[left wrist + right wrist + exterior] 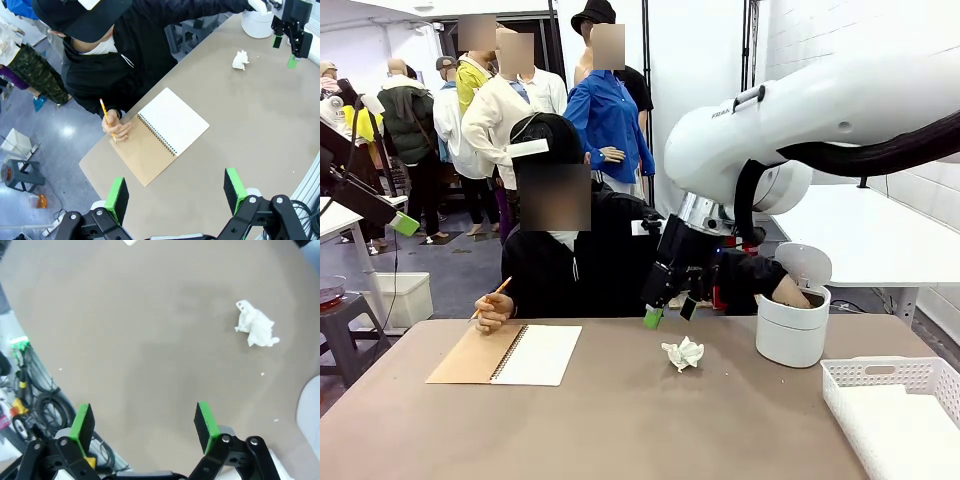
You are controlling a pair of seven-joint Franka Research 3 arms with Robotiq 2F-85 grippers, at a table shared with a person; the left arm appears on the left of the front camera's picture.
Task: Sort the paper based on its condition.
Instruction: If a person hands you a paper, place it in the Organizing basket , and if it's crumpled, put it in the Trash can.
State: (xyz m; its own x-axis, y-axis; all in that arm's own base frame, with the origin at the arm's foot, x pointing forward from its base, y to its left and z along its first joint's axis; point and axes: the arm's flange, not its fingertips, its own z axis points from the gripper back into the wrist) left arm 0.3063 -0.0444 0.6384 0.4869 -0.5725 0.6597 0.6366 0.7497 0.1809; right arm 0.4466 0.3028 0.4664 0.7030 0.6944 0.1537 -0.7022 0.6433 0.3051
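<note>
White crumpled paper (683,354) sits mid-tabletop (620,420), between the notebook (510,355) and the white bin (792,338), apart from both. Looks like pre-grasp: right gripper (670,313) hovers above and beside it, jaws wide, empty. Left gripper (176,192) also wide, empty. Next: centre over wad, descend, close. Wad is lumpy, with no clear long axis or heading.

- Bright, even indoor light everywhere, just soft faint shadows, e.g. under the crumpled paper (683,353).
- Glare spot on the floor (65,131), left side of the left wrist view.
- Wrist views bend toward the edges, otherwise sharp.
</note>
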